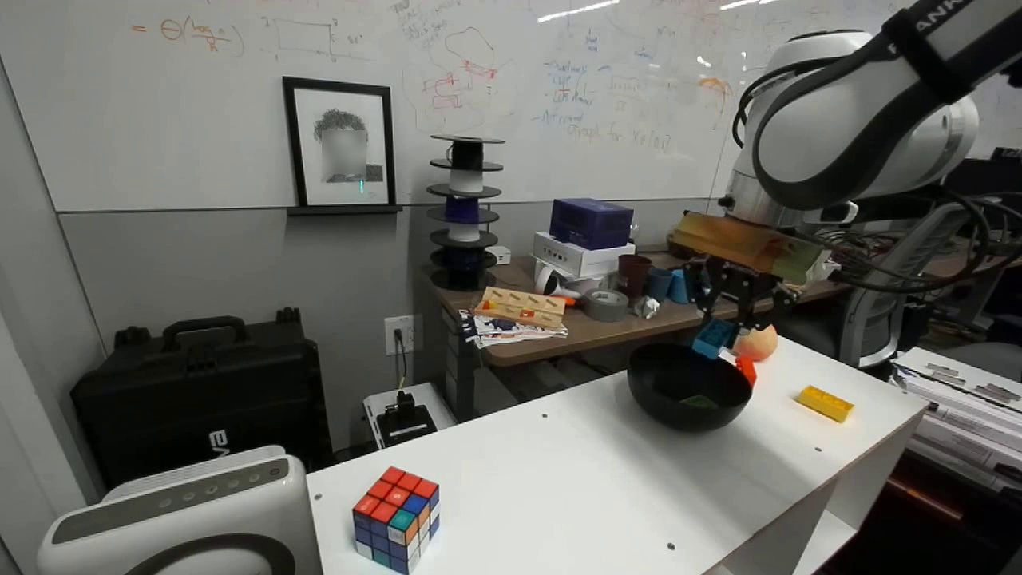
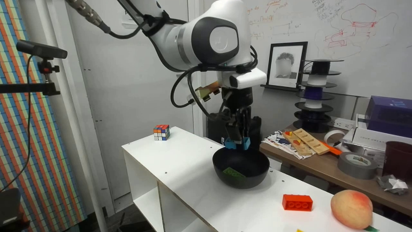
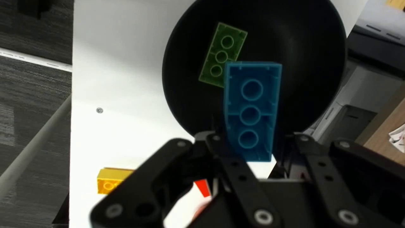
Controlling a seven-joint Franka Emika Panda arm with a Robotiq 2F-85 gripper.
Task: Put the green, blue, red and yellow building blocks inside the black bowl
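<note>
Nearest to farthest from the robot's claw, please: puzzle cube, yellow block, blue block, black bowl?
In an exterior view:
1. Blue block, held in the gripper.
2. Black bowl, just below.
3. Yellow block, on the right.
4. Puzzle cube, lower left.

Wrist view: green block (image 3: pixel 221 52) partly hidden; red block (image 3: pixel 202 187) too.

The gripper (image 2: pixel 238 141) points down and holds the blue block (image 2: pixel 229 143) just above the black bowl (image 2: pixel 241 183), inside which the green block (image 2: pixel 234 173) lies. The bowl stands on a white shelf unit (image 2: pixel 186 159). Apart from the bowl, the red block (image 2: pixel 297 203) lies with its hollow underside facing out, near a peach (image 2: pixel 351 208); only a corner of the yellow block (image 2: pixel 299 230) shows at the view's lower edge. A puzzle cube (image 2: pixel 161 132) sits at the unit's far end. A brown desk (image 2: pixel 325 164) bears stacked spools (image 2: pixel 313 93) and a tape roll (image 2: pixel 357 169).
</note>
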